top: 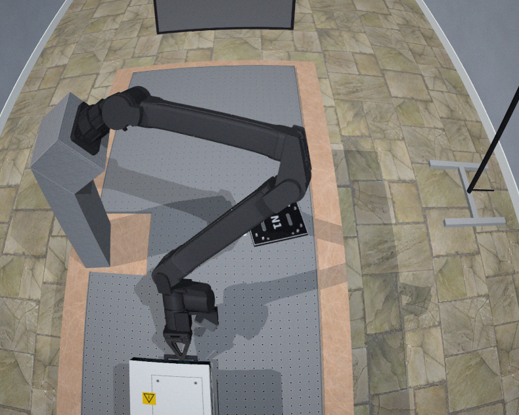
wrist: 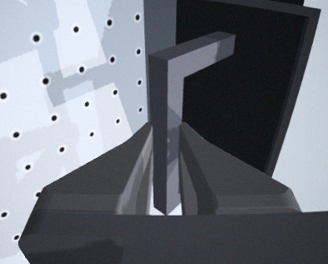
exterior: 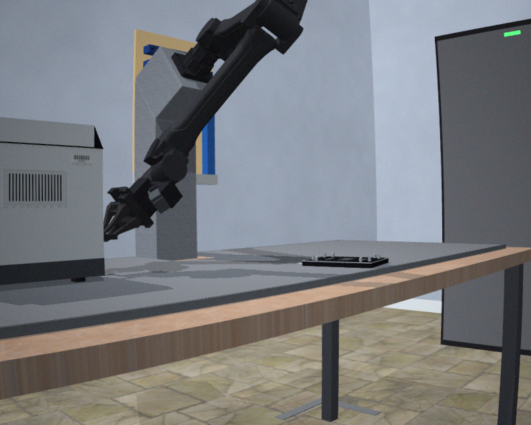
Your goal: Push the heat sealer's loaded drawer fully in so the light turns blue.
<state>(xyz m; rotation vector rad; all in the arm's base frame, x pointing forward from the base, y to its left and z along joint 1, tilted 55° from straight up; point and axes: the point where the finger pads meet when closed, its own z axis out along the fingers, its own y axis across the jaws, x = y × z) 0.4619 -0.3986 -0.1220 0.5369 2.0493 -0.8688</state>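
The heat sealer point(top: 170, 387) is a white-topped grey box at the near end of the table; it also shows at the left in the side view point(exterior: 37, 201). My gripper point(top: 179, 352) is at its front face, shut on the drawer handle point(wrist: 168, 124), a grey L-shaped bar between the fingers. The dark drawer front point(wrist: 244, 84) lies just behind the handle. From above, only a thin dark edge point(top: 170, 358) shows ahead of the sealer body. The sealer's light, the seal sheet, the plate and the sealing frame are hidden in all views.
A black fixture plate marked N1 point(top: 278, 224) lies on the table to the right of the arm point(exterior: 344, 261). The grey arm pedestal point(top: 69, 178) stands at the table's left. A tall dark panel with a green light bar point(exterior: 511, 33) stands beyond the table. A stand point(top: 467, 192) is on the floor.
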